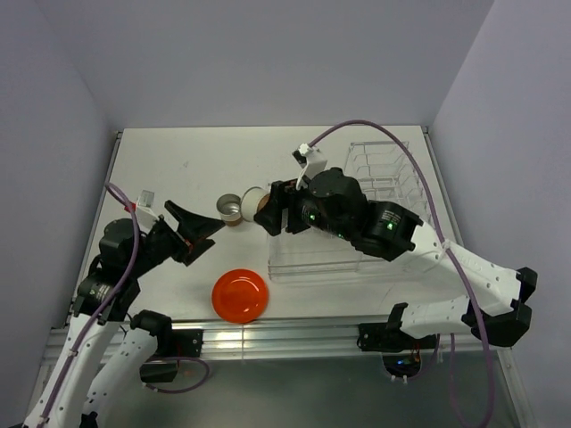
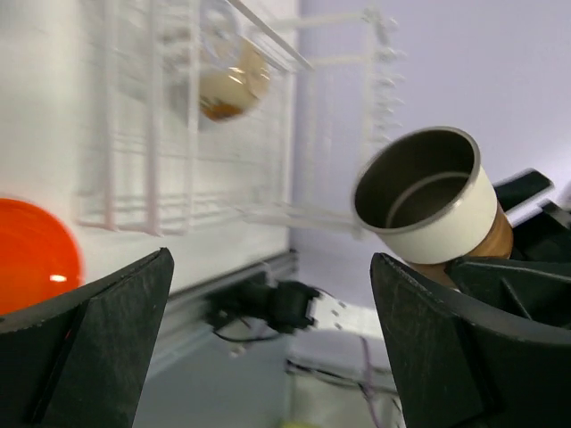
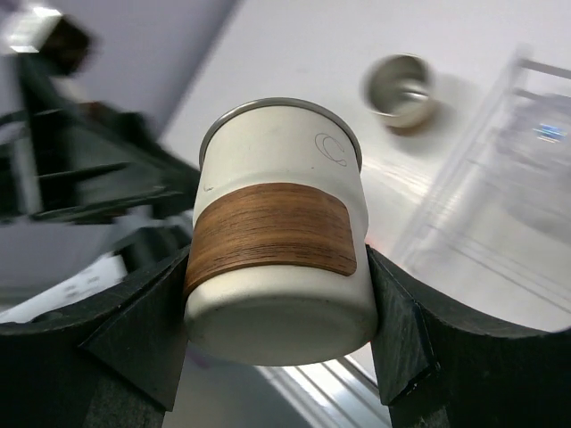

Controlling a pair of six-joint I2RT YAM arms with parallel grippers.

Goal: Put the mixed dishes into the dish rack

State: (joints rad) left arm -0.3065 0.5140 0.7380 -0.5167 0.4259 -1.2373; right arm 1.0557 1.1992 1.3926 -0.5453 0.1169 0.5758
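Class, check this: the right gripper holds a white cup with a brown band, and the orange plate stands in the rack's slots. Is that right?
No. The right gripper does hold the cup, but the orange plate lies flat on the table beside the rack, as the top external view shows.

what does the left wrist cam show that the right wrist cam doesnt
Only the left wrist: the orange plate, a beige object seen through the dish rack bars, and the open mouth of the cup. Only the right wrist: a second cup on the table, plus the held cup's wooden band and base. Both: the cup clamped in the right gripper, and part of the dish rack.
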